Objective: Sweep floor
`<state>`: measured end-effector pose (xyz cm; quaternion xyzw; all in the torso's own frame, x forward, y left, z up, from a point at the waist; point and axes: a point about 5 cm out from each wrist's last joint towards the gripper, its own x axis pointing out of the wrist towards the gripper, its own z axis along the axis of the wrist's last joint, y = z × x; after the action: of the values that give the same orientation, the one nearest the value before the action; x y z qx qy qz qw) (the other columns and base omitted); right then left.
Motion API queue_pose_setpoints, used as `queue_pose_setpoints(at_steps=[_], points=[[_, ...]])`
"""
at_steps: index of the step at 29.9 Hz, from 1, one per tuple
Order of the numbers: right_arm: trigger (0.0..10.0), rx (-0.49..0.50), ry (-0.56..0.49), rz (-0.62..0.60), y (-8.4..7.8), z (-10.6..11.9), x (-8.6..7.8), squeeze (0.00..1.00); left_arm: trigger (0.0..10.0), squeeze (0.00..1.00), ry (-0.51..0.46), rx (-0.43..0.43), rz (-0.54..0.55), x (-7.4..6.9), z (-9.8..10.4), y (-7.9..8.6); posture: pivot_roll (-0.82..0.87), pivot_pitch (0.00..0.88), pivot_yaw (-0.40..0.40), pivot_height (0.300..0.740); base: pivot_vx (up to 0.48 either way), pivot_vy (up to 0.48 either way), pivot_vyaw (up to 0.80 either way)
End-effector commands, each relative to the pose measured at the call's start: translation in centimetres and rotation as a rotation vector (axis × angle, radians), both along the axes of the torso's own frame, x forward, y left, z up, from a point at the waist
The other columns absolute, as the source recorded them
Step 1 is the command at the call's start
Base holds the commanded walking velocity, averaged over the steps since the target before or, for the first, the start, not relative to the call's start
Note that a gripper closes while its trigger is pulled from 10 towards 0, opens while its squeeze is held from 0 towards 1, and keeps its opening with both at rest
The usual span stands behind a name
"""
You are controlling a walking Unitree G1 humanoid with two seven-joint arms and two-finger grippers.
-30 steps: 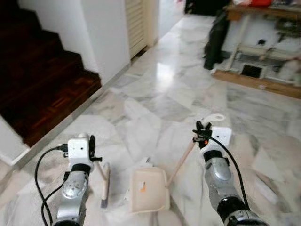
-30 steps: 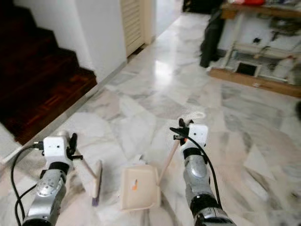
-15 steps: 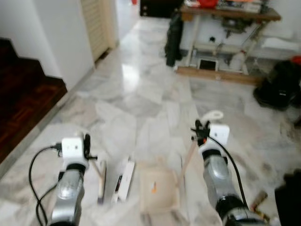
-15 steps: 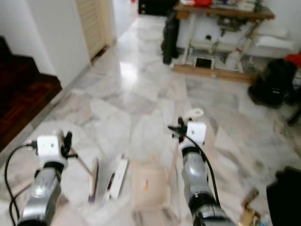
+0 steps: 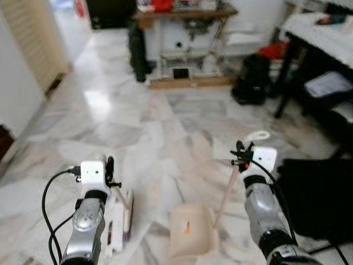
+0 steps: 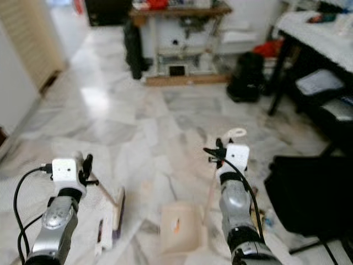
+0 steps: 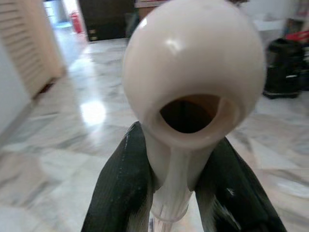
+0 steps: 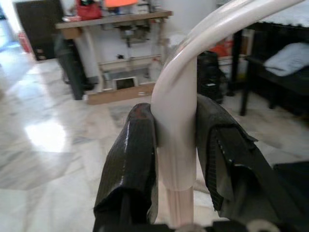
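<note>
In the left eye view, the left end effector (image 5: 109, 167) was clenched on the handle of a small broom (image 5: 126, 207), whose brush head rested on the marble floor (image 5: 165, 127) just right of the left arm. The right end effector (image 5: 240, 152) gripped the long handle of a cream dustpan (image 5: 190, 231), which sat on the floor between the two arms, near the robot. A black bag (image 5: 320, 196) lay to the right, and a cluttered table (image 5: 187, 12) stood far off.

In the left wrist view, black fingers (image 7: 120, 188) pinched the broom's rounded, holed handle end.

In the right wrist view, fingers (image 8: 130, 169) squeezed the dustpan's cream handle on both sides.
</note>
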<state>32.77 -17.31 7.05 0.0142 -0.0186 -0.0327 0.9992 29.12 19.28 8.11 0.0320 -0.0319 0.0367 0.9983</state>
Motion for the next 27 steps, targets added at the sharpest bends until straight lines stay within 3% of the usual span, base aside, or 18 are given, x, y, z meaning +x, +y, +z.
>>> queue_pose_setpoints(at_steps=[1,19,27], points=[[10.0,0.009,-0.057,0.023,1.02,1.09,0.50,0.00,10.0,0.00,-0.045,0.021,0.015,0.20,1.16,0.77,0.00,0.000,0.043,0.740,0.000,0.386,0.00],[10.0,0.003,-0.057,0.038,1.23,1.07,0.51,0.00,10.0,0.00,-0.063,0.033,0.021,0.35,1.61,0.78,0.00,0.000,0.043,0.740,0.000,0.021,0.00],[10.0,0.010,-0.058,0.046,1.45,1.04,0.49,0.00,10.0,0.00,-0.063,0.022,0.026,0.41,1.71,0.83,0.00,0.000,0.043,0.740,0.000,0.426,0.00]])
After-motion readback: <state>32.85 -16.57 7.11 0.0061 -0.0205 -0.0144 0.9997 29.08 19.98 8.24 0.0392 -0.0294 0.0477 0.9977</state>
